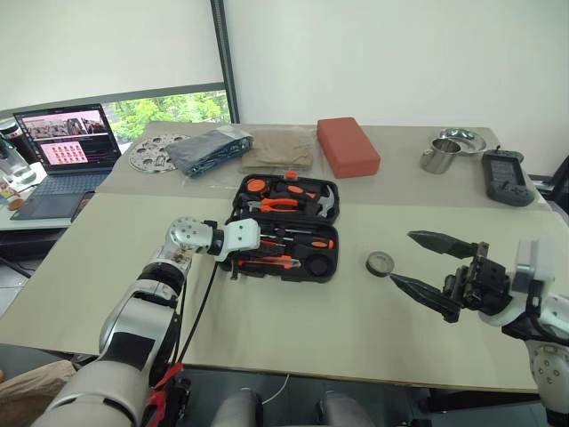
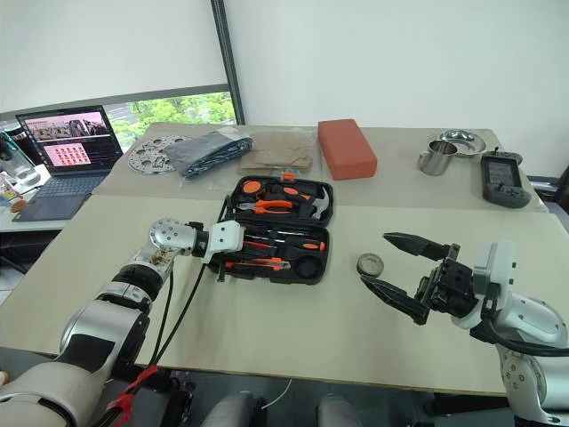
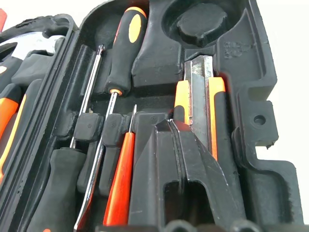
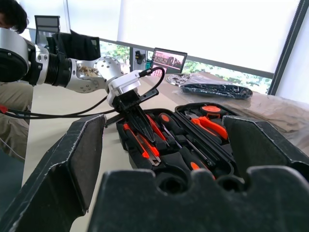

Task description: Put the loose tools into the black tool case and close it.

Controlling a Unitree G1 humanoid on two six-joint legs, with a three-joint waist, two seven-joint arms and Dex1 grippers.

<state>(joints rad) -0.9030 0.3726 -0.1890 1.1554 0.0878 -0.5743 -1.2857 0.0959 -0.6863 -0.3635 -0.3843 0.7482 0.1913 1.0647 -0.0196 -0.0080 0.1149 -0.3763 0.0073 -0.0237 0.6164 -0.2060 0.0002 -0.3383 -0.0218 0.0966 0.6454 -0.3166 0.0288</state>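
Over on the desk, the black tool case lies open, with the utility knife and screwdrivers slotted in. Left gripper is pinched shut, empty, over the knife. Right gripper gapes wide, empty, beside the tape roll, which is outside the case.

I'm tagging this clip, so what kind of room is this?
Probably an office or lab workspace: a laptop on a side desk, a beige work table by a window with roller blinds.
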